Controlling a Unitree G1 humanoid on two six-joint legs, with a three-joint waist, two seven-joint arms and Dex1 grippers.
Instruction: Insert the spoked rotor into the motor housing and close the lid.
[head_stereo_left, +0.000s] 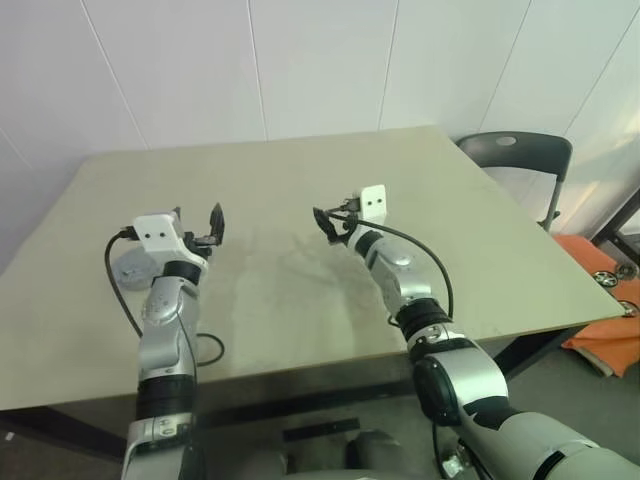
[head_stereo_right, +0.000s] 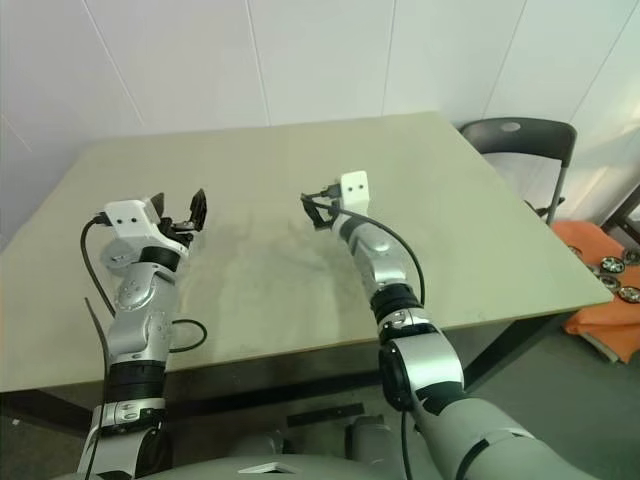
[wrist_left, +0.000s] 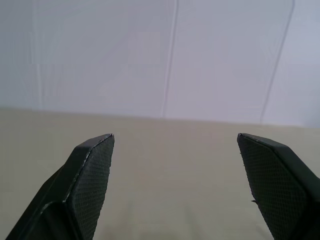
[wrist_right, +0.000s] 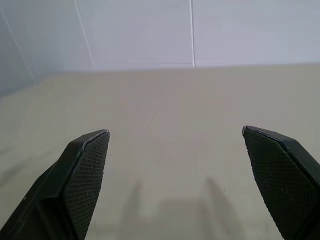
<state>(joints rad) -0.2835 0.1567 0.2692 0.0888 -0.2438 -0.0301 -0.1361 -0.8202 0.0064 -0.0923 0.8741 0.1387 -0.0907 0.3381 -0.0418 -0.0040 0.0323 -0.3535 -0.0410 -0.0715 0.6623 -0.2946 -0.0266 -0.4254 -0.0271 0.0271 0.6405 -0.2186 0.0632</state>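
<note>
A round grey part, perhaps the motor housing or the lid, lies on the table's left, partly hidden behind my left gripper. My left gripper (head_stereo_left: 199, 226) hovers over the left half of the beige table (head_stereo_left: 300, 170), open, with nothing between its fingers. My right gripper (head_stereo_left: 335, 217) hangs over the table's middle, a little right of centre, also open and empty. In the left wrist view the left gripper (wrist_left: 175, 137) frames bare tabletop and a white wall. The right wrist view has the right gripper (wrist_right: 174, 131) spread wide above bare tabletop.
A dark chair (head_stereo_left: 515, 155) stands past the table's right far corner. On the floor at the right lies an orange thing (head_stereo_left: 600, 300) with small round parts (head_stereo_right: 607, 264) on it; what they are I cannot tell. A black cable (head_stereo_left: 205, 348) loops near the front edge.
</note>
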